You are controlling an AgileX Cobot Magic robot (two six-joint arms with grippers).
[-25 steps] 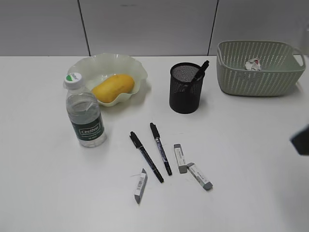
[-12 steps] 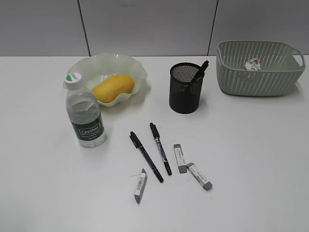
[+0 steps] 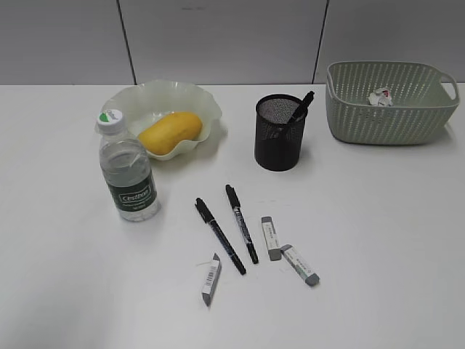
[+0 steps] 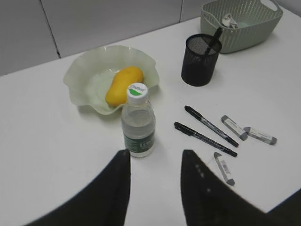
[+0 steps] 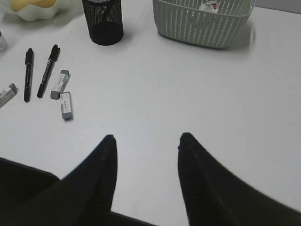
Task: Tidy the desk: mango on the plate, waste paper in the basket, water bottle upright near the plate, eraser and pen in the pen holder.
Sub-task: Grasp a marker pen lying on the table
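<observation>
Surface: white, broad, seen at a slant from the near edge.

Mango lies in the wavy-rimmed plate, toward the far left part of the surface. Water bottle stands upright, cap on, just in front of the plate's near-left rim. Pen holder stands about mid-width near the far edge, one black pen leaning out of it. Basket sits at the far right corner with the waste paper inside.

Still loose on the surface, near the middle toward the near edge: two black pens lying side by side, close but apart; two grey erasers just right of them, nearly touching end to end; a third eraser with a barcode wrap, nearest the front edge.

Change from a second ago: a dark shape that stood at the right edge of the exterior view is gone; no arm shows there now. Every object sits where it was.

Left pincer: raised over the near-left area, fingers spread, nothing between them; the bottle shows just beyond the gap. Right pincer: over bare surface on the near right, fingers spread, holding nothing.
</observation>
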